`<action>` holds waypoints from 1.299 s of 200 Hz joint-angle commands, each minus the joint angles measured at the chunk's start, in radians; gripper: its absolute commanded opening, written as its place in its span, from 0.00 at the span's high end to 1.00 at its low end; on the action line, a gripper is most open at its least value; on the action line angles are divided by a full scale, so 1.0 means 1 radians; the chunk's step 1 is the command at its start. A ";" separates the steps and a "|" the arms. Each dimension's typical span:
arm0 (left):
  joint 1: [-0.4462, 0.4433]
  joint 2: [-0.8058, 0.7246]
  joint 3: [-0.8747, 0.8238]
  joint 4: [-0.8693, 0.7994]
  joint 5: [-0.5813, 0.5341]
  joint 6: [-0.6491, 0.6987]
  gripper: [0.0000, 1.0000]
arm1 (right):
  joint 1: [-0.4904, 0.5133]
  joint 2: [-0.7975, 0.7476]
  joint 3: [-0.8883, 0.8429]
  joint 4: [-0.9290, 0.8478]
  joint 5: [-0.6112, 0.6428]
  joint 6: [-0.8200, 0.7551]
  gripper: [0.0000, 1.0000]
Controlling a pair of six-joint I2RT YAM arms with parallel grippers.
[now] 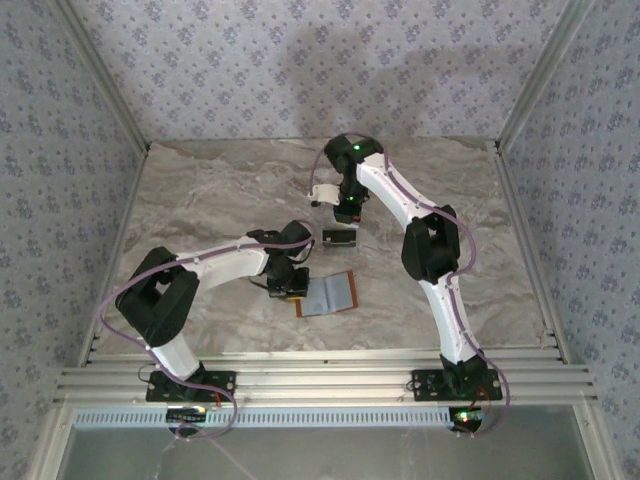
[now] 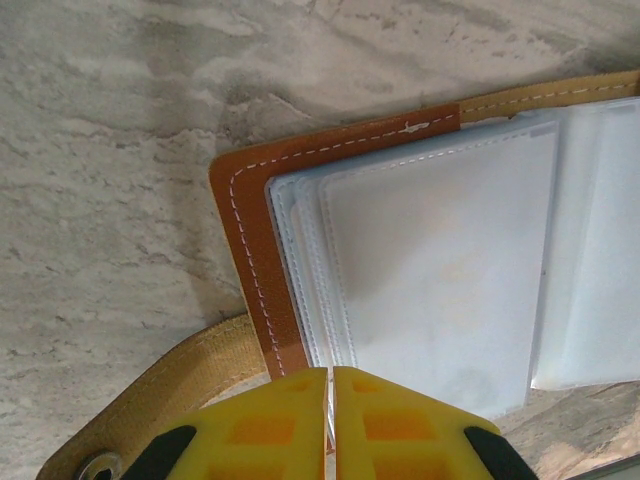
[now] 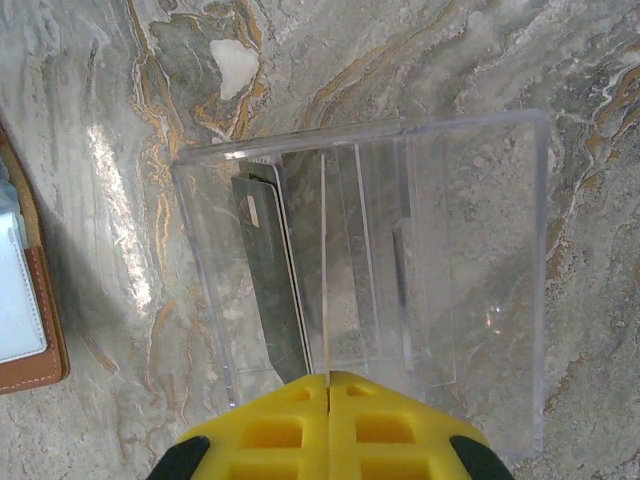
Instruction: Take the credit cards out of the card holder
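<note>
The left pincer (image 2: 330, 425) is closed to a thin slit. The lower edge of the clear sleeves (image 2: 440, 270) runs right into that slit, so we think it pinches a sleeve or presses it down, but we cannot tell which. From 12 to 2 o'clock of the pincer lies the open holder (image 2: 250, 210), flat on the counter (image 2: 100, 150). Its brown edge is at 11 o'clock and its strap (image 2: 190, 380) at 9 o'clock. The sleeves look pale and cloudy, and we cannot say whether cards are inside them.

The right pincer (image 3: 328, 405) is fully closed. A thin line goes up from between its fingers toward 12 o'clock. It may be a wall of the clear tray (image 3: 470, 250) or a card seen from its edge; we cannot decide. The pincer hangs above the tray. At 11 o'clock, in the left slot, a grey card (image 3: 265, 290) stands on its edge. The holder is at 9 o'clock from the tray, near but apart.

We judge that the step in hand is putting a card into the tray, with the left pincer steadying the holder. The next move, in our opinion, is that the right pincer opens while still above the tray. Taking the next card needs a straight pull along the sleeve, otherwise the holder may lift or slide.
</note>
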 commanded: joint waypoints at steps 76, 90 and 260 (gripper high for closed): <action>-0.004 -0.036 -0.005 -0.022 -0.012 -0.009 0.89 | 0.022 0.006 0.016 -0.048 0.024 -0.072 0.95; -0.005 -0.036 -0.007 -0.022 -0.012 -0.009 0.89 | 0.023 0.006 0.015 -0.034 0.022 -0.072 0.90; -0.004 -0.041 -0.022 -0.010 -0.012 -0.011 0.89 | 0.026 -0.042 -0.086 0.040 -0.005 -0.057 0.60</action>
